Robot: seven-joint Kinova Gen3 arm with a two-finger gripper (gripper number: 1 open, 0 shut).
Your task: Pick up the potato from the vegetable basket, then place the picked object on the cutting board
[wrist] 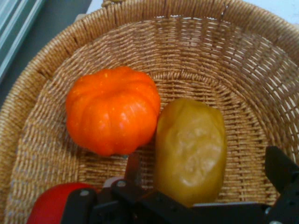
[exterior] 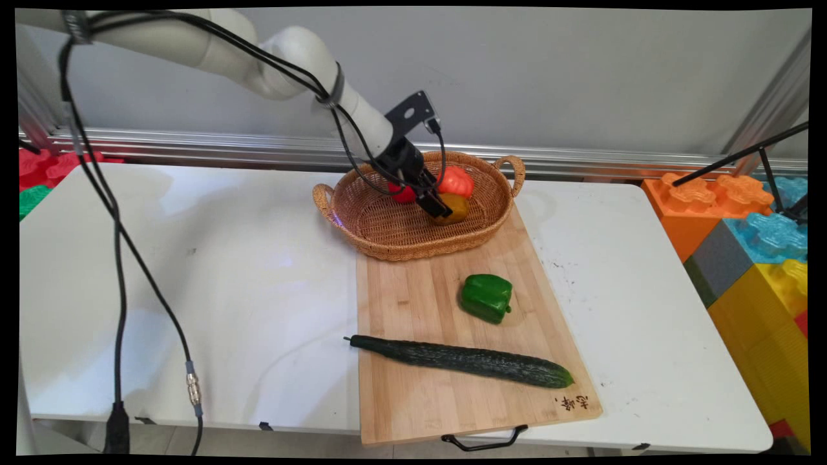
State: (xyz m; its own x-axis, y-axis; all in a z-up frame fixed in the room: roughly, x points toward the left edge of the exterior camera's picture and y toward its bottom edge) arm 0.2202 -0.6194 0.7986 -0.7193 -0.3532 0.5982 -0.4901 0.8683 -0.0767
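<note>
My gripper reaches down into a woven wicker basket at the far end of a wooden cutting board. It is open. In the hand view its fingers stand on either side of a yellow-brown potato, with a gap on the right side. The potato lies on the basket floor. Touching its left side in the hand view is an orange pumpkin, also visible behind the gripper. A red round fruit lies at the lower left, partly hidden by the linkage.
A green bell pepper and a long dark cucumber lie on the cutting board nearer the camera. Large coloured toy blocks stand off the table's right end. Black cables hang over the table's left part.
</note>
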